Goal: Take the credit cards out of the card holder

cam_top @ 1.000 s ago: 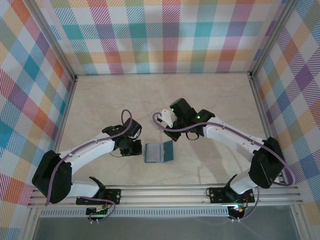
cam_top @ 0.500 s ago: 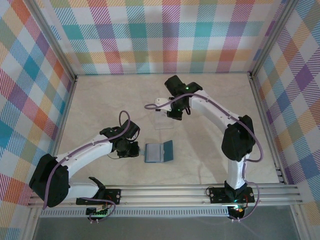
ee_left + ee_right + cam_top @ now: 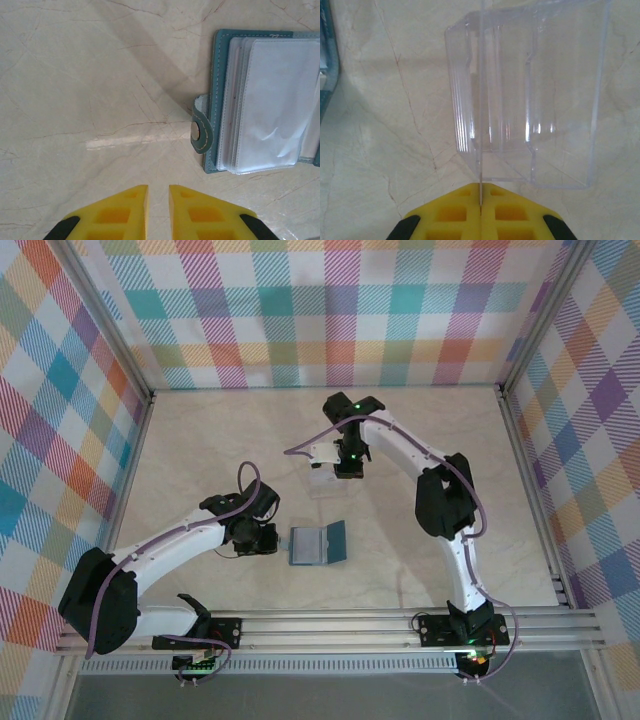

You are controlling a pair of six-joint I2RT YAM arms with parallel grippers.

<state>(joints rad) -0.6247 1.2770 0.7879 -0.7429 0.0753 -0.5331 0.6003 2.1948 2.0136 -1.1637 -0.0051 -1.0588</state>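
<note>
The card holder [image 3: 318, 543] lies open on the marble-look table [image 3: 200, 460] near the arms' bases, clear sleeves [image 3: 272, 105] facing up, probably so the pockets can be reached from above. Whether any card is left in the sleeves I cannot tell.

The left gripper [image 3: 158, 202] sits just beside the holder's snap tab [image 3: 201, 131], apart from it. Its 2 yellow fingers stand a narrow slit apart with nothing between them. My guess is it waits there to steady the holder.

1 credit card [image 3: 322, 451] is out of the holder and well apart from it. The right gripper [image 3: 481, 195] is pressed together on the card, which is seen edge-on from the wrist, directly above a clear plastic box [image 3: 530, 100]. That looks like the place to drop it.

The right arm [image 3: 440, 500] stretches long toward the far middle of the table, elbow high and wrist turned left. The left arm [image 3: 170, 540] stays low and bent, its forearm angled in from the left.
</note>
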